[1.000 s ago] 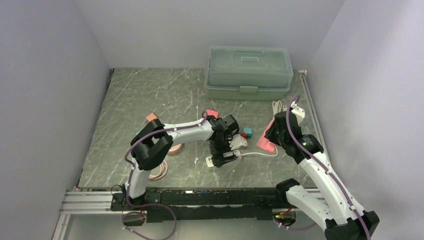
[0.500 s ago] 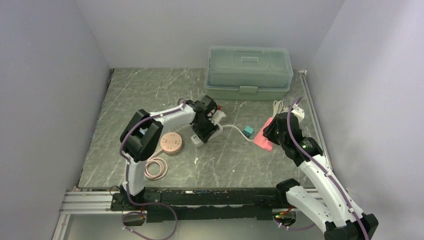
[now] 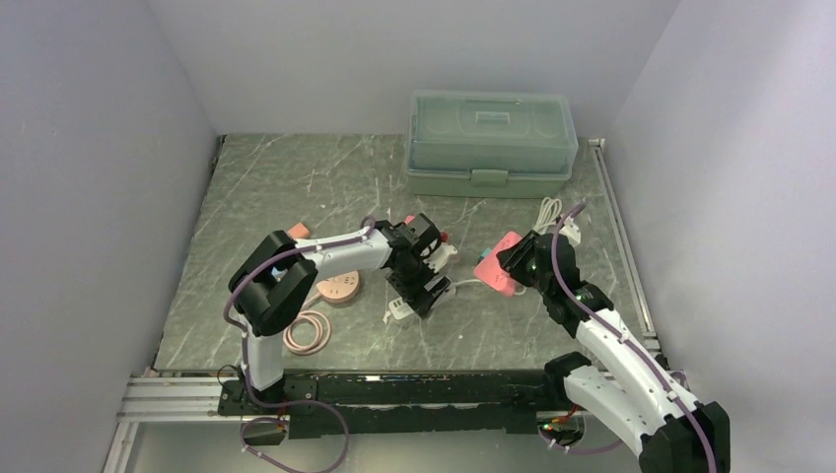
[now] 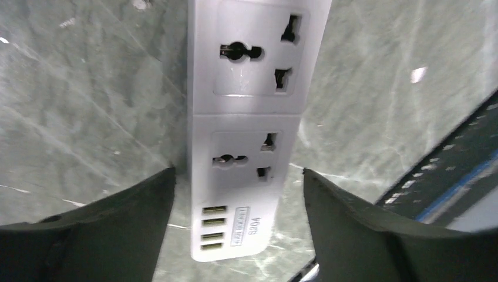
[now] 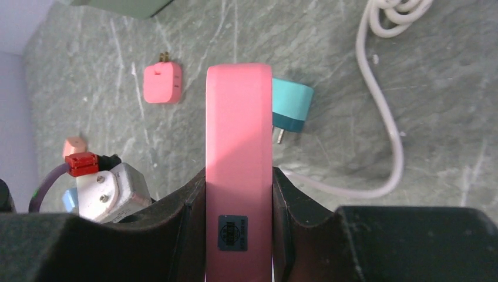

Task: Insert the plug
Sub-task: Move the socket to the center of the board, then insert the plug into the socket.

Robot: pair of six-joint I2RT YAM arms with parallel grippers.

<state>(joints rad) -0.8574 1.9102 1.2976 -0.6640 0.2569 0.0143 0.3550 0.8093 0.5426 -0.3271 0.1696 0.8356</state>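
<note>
A white power strip lies flat on the marble table, two sockets and several USB ports facing up. My left gripper straddles its USB end, open, a narrow gap showing at each finger. From above, that gripper sits over the strip mid-table. My right gripper is shut on a pink plug, held edge-on with its prongs hidden. In the top view the pink plug hangs just right of the strip, with the right gripper to the right of it.
A teal plug and a small pink two-prong plug lie beyond the held plug. The strip's white cable coils at the right. A green lidded box stands at the back. A round pink disc and a coiled cord lie left.
The left gripper carried the power strip to the back left, then forward to mid-table, narrowing and then widening its jaws. The right gripper brought the pink plug leftward toward the strip.
</note>
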